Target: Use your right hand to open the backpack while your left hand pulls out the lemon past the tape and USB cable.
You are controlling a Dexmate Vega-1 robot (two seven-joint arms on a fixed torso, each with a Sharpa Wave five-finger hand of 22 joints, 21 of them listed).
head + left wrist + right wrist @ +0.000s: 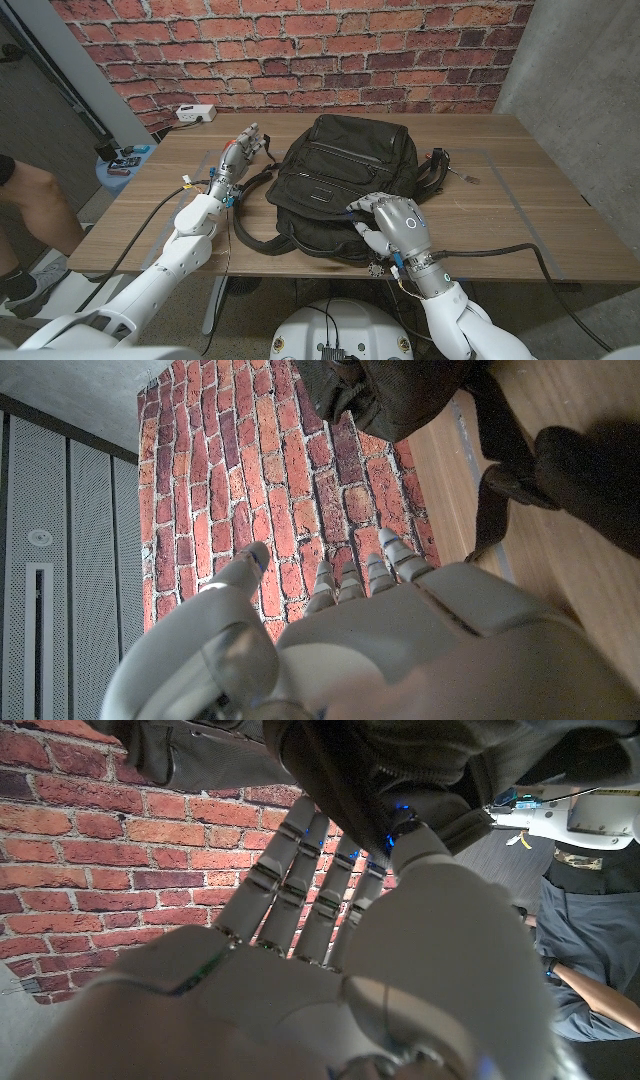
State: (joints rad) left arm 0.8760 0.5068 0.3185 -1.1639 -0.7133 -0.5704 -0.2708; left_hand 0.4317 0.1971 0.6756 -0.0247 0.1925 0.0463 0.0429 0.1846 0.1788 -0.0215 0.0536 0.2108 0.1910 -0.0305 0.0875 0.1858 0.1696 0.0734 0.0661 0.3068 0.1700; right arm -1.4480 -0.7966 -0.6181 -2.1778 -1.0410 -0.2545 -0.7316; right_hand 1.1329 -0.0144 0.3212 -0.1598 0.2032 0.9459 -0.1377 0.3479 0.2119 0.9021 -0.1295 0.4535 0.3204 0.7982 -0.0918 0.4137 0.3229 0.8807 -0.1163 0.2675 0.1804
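- Backpack [340,185], black soft fabric, lies flat at the middle of the frame on the wooden table [520,200]; judged limp and light, it will sag, so the zipper edge or flap near its lower rim is the place to grip.
- Right hand [395,225], lower centre-right, rests on the backpack's near edge, fingers [362,208] curled onto the fabric; whether it pinches anything I cannot tell.
- Left hand [238,152], upper left of centre, sits just beside the backpack's left side, fingers spread, holding nothing.
- Straps [250,225] trail from the bag toward the lower left.
- Lemon, tape and USB cable are hidden, presumably inside.
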